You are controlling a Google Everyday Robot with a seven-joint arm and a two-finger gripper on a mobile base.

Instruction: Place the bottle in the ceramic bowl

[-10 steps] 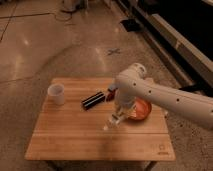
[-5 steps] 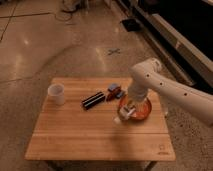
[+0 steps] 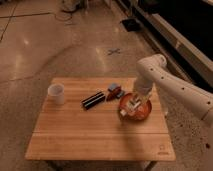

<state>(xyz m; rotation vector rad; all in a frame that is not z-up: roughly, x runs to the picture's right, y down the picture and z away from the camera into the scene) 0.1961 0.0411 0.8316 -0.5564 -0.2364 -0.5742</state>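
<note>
The red-orange ceramic bowl [image 3: 142, 115] sits on the right half of the wooden table [image 3: 95, 135]. My gripper [image 3: 134, 104] hangs over the bowl at the end of the white arm [image 3: 170, 85], which comes in from the right. The gripper's whitish fingers are opening over the bowl's left side.
A white cup [image 3: 56, 93] stands at the table's left. A dark black cylinder [image 3: 93, 100] lies near the middle. A small red and blue object [image 3: 113, 91] lies just left of the bowl. Shiny floor surrounds the table; dark furniture runs along the right.
The arm has swung right and back, carrying the gripper from over the table's middle to over the bowl. The cup and the cylinder have not moved.
</note>
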